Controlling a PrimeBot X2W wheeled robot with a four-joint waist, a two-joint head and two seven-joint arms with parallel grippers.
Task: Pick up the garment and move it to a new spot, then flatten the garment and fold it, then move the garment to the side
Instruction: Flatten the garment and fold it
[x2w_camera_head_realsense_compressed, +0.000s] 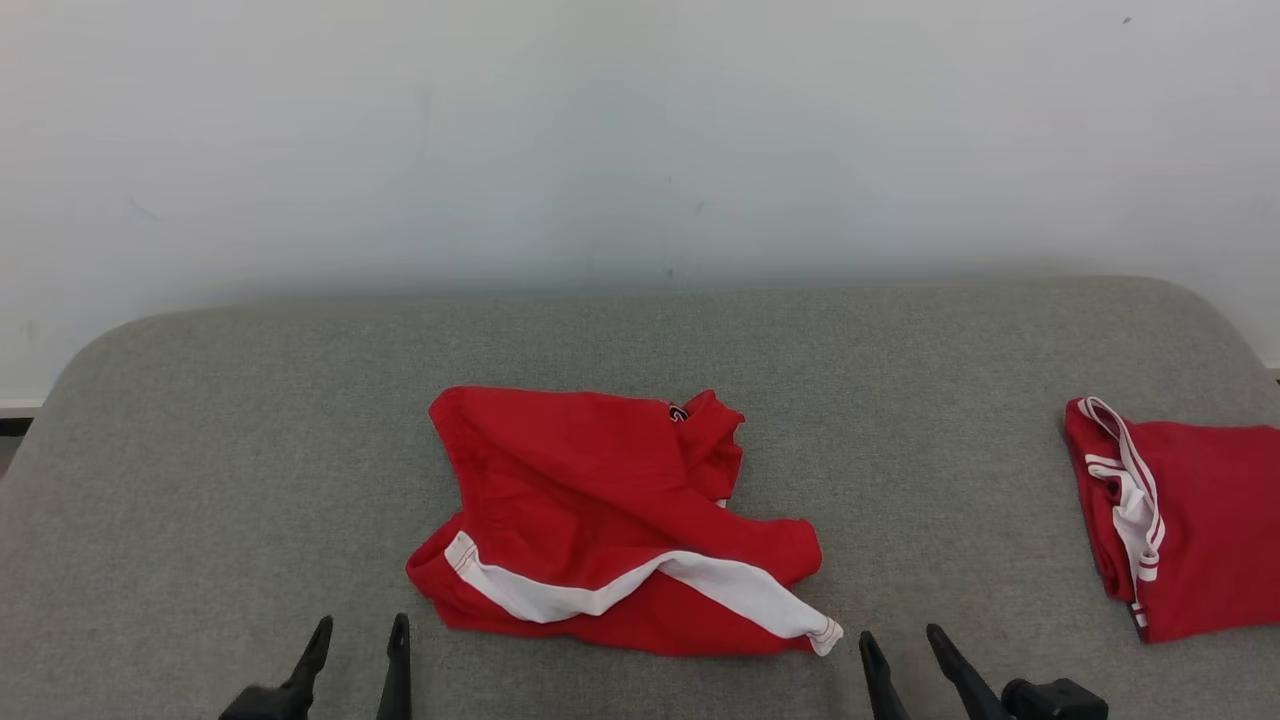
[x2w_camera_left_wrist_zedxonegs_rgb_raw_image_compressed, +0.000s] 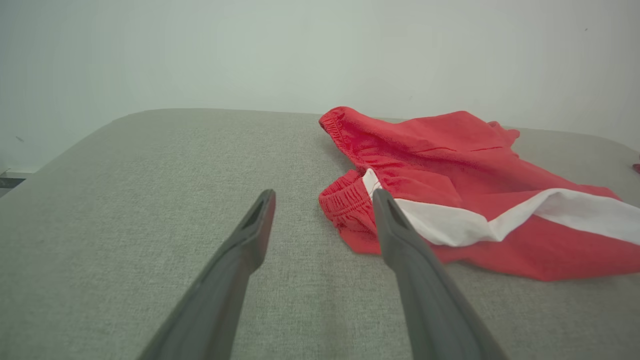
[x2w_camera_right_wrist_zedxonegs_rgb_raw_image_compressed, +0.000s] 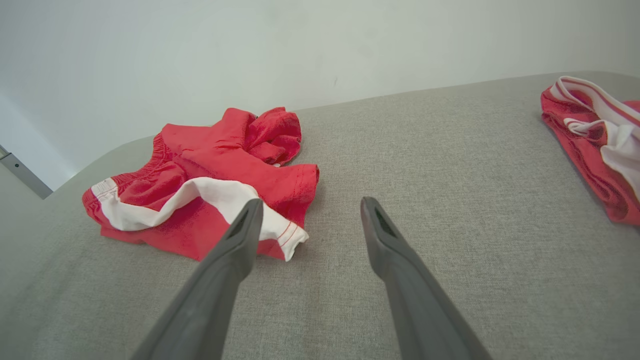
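Toward the middle of the table's near edge lies the garment (x2w_camera_head_realsense_compressed: 610, 520), red shorts with a white stripe (x2w_camera_head_realsense_compressed: 620, 590) down the side, in a crumpled heap. One part is thrown over another, the elastic waistband (x2w_camera_left_wrist_zedxonegs_rgb_raw_image_compressed: 345, 195) bunches toward the left edge, and a leg hem with a white tip points toward the right edge. It touches neither pincer. The left pincer (x2w_camera_head_realsense_compressed: 361, 628) hangs at the near edge just beside the heap's left end, jaws spread wide and empty, looking along the waistband side. The right pincer (x2w_camera_head_realsense_compressed: 900, 640) hangs at the near edge just beside the white hem tip, likewise released and holding nothing. By the right edge, well apart from the heap, a second garment (x2w_camera_head_realsense_compressed: 1190, 520) of the same red and white lies flatter and squarer, partly cut off in the head view. The grey table (x2w_camera_head_realsense_compressed: 250, 400) runs back to a pale wall (x2w_camera_head_realsense_compressed: 640, 150). As I judge it, nearly all the work on the middle garment is left: it is not flat, not folded and not set aside. Whether it has had its pick-up and shift to a new spot cannot be told from how it lies. If it has, flattening comes next; if not, the lift comes first. The tidier piece at the right edge may be one already finished, though that is a guess.
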